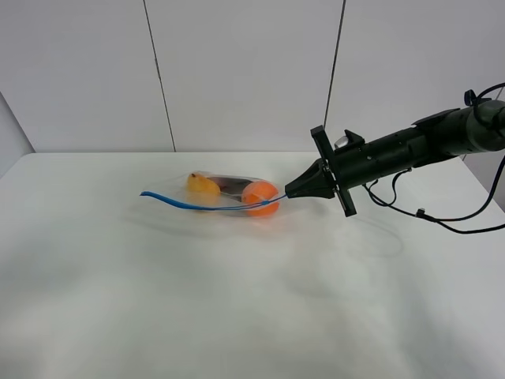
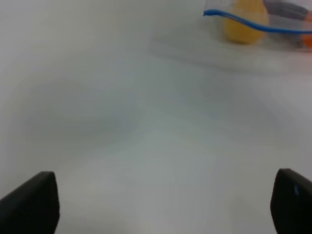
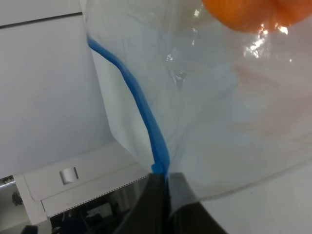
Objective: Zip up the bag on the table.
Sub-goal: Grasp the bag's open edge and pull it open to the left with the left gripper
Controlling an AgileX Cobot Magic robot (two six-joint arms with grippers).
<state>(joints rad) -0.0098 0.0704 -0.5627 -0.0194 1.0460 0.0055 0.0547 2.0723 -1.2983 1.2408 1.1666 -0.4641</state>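
Note:
The clear bag [image 1: 225, 193] lies on the white table [image 1: 237, 308], with an orange fruit [image 1: 260, 196] and a yellowish one [image 1: 202, 186] inside. Its blue zip strip [image 1: 189, 204] runs along the near edge. My right gripper [image 1: 288, 192] is shut on the strip's right end; in the right wrist view the pinched jaws of that gripper [image 3: 163, 187] hold the blue strip [image 3: 141, 107] and plastic. My left gripper [image 2: 161, 204] is open over bare table, its fingers [image 2: 34, 202] wide apart, well short of the bag [image 2: 273, 24]. The left arm does not show in the exterior high view.
Grey wall panels [image 1: 237, 71] rise behind the table's far edge. Loose black cables [image 1: 442, 217] hang under the right arm at the right side.

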